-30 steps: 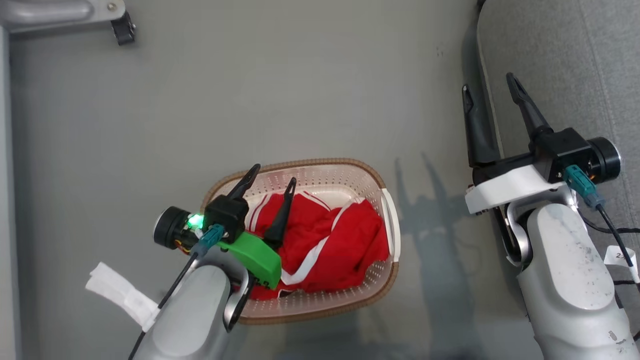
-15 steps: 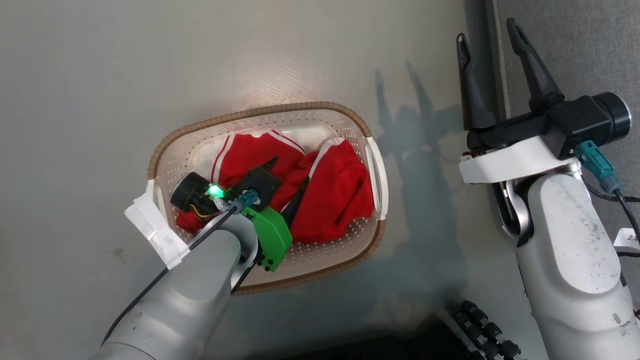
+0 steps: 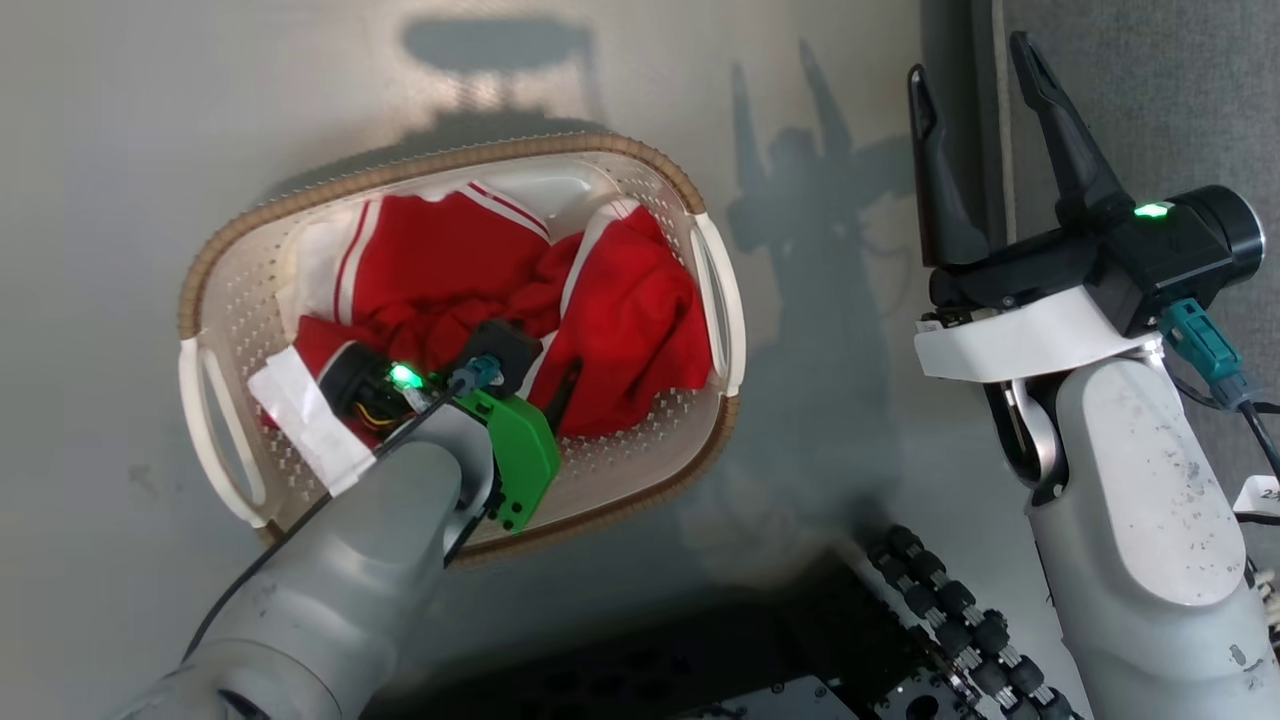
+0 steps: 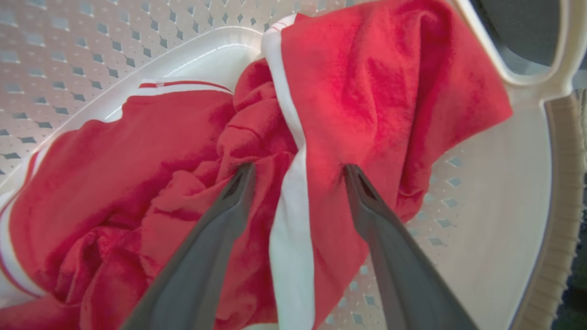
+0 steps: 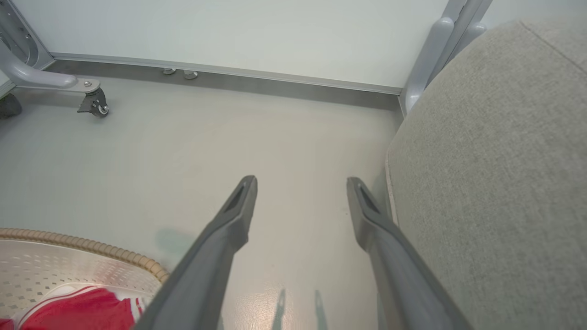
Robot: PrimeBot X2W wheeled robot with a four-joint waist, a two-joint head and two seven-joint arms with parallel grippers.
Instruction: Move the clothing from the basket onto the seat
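Note:
The cream basket with a brown rim stands on the grey floor, and the red clothing with white stripes lies crumpled inside it. My left gripper reaches down into the basket. In the left wrist view it stands open, its fingertips pressed into the clothing on either side of a fold with a white stripe. My right gripper is open and holds nothing, over the floor at the edge of the grey seat. The right wrist view shows this gripper, the seat and the basket's corner.
My own dark base with black rollers fills the lower edge of the head view. A grey frame leg on a caster stands by the pale wall beyond the basket. Open floor lies between basket and seat.
The head camera has tilted down and closer. My left gripper has dropped from above the basket's rim down into it, its open fingers now sunk into the red clothing. The right gripper stays open.

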